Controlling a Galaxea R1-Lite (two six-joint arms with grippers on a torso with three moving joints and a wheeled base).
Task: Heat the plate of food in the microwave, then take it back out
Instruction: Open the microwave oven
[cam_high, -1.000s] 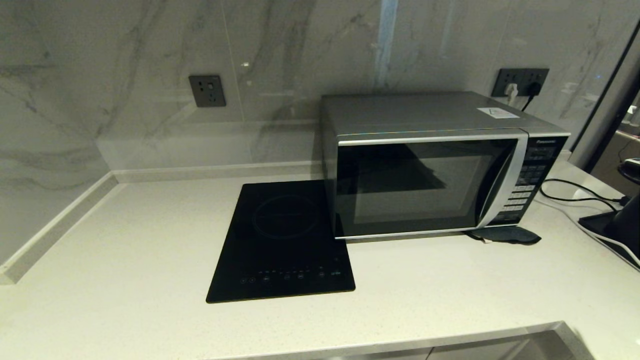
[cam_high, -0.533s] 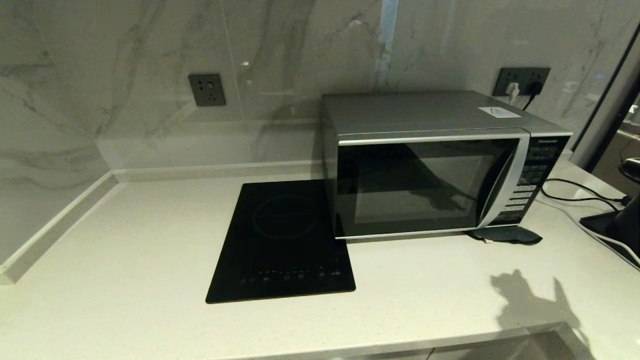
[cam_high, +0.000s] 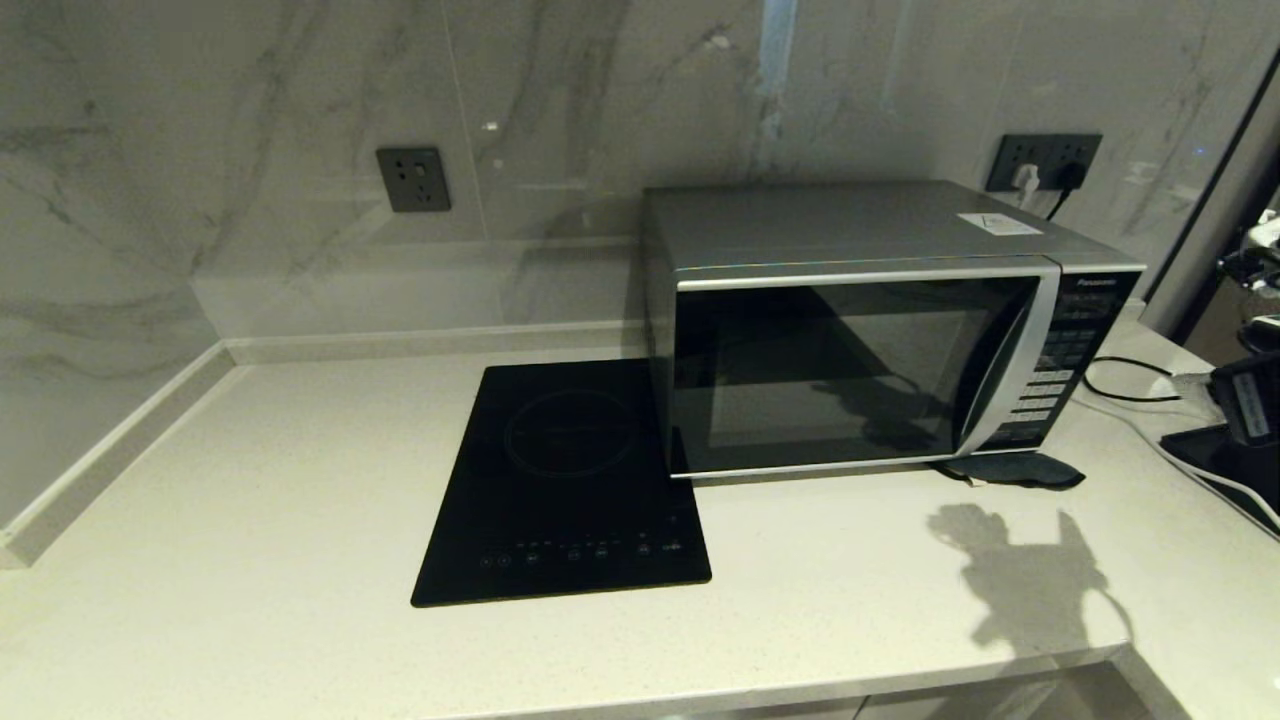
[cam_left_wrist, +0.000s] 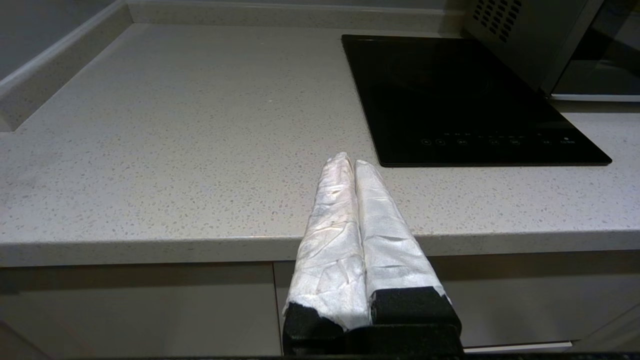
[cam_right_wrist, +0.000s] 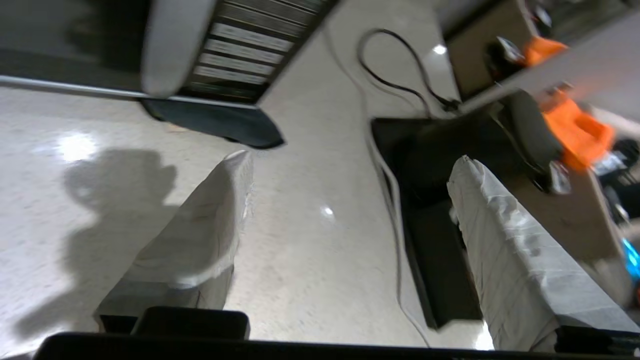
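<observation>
Boxy silver microwave (cam_high: 860, 325), door closed — its curved silver handle (cam_right_wrist: 172, 45) lies just beyond the right gripper (cam_right_wrist: 350, 200), fingers spread; left gripper (cam_left_wrist: 348, 161) parked, fingers pressed together.

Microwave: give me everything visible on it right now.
The boxy silver Panasonic microwave stands upright on the pale speckled countertop, back near the marble wall. Its dark glass door is shut, with a curved silver handle beside a black button panel. A white label sits on top. The flat black induction hob lies at its left.
</observation>
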